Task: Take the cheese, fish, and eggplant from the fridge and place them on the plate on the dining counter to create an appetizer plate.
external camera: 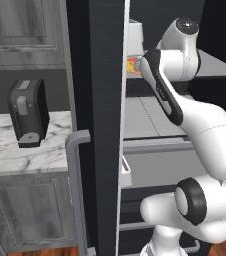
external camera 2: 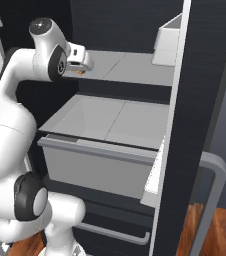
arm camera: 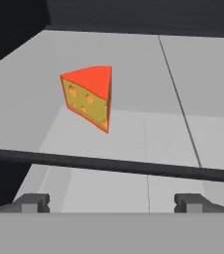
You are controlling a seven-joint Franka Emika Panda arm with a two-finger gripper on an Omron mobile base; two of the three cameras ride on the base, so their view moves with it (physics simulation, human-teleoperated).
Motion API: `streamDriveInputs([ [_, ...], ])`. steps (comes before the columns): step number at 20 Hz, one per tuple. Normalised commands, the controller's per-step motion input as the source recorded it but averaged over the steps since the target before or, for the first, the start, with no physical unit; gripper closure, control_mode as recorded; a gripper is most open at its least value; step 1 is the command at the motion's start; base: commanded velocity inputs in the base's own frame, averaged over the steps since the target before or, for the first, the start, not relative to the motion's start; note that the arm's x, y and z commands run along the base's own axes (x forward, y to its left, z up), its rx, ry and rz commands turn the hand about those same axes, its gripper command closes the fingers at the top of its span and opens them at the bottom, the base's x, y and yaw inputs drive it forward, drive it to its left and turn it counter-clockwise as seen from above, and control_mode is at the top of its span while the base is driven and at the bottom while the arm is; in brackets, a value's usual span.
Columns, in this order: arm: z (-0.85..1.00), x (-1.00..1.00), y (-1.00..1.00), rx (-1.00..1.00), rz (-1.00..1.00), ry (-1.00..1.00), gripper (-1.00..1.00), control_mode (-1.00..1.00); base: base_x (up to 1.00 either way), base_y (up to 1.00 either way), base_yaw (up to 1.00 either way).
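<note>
The cheese [arm camera: 89, 99], a yellow wedge with an orange-red rind and darker holes, stands on a pale grey upper shelf [arm camera: 183, 79] inside the open fridge [external camera: 105, 125]. In the left base view a sliver of the cheese [external camera: 131, 66] shows past the door edge. My gripper [arm camera: 111, 203] is open, its fingertips [arm camera: 32, 202] set wide apart. It hovers at the shelf's front, short of the wedge, with nothing between the jaws. In the right base view my hand [external camera 2: 81, 60] reaches over that shelf. The fish, eggplant, plate and dining counter are out of view.
A dark bar [arm camera: 109, 165] along the shelf front lies between my fingers and the cheese. Below is a grey drawer [external camera 2: 95, 170]. The open fridge door [external camera 2: 205, 100] carries a white bin [external camera 2: 167, 40]. Left of the fridge, a black appliance [external camera: 29, 112] stands on a short marble top [external camera: 15, 150].
</note>
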Motion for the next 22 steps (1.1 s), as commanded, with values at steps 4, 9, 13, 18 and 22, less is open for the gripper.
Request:
streamDriveInputs([
  [4,0.0,0.58,0.02,0.0,0.0,0.0,-1.0,-1.0,0.0,0.0,0.0],
  [9,-0.05,0.54,0.07,0.0,0.0,0.0,-1.0,-1.0,0.0,0.0,0.0],
  [13,-0.06,0.52,0.09,0.0,0.0,0.0,-1.0,-1.0,0.0,0.0,0.0],
  [18,-0.12,0.47,0.05,0.0,0.0,0.0,-1.0,-1.0,0.0,0.0,0.0],
  [22,-0.12,0.45,0.03,0.0,0.0,0.0,-1.0,-1.0,0.0,0.0,0.0],
])
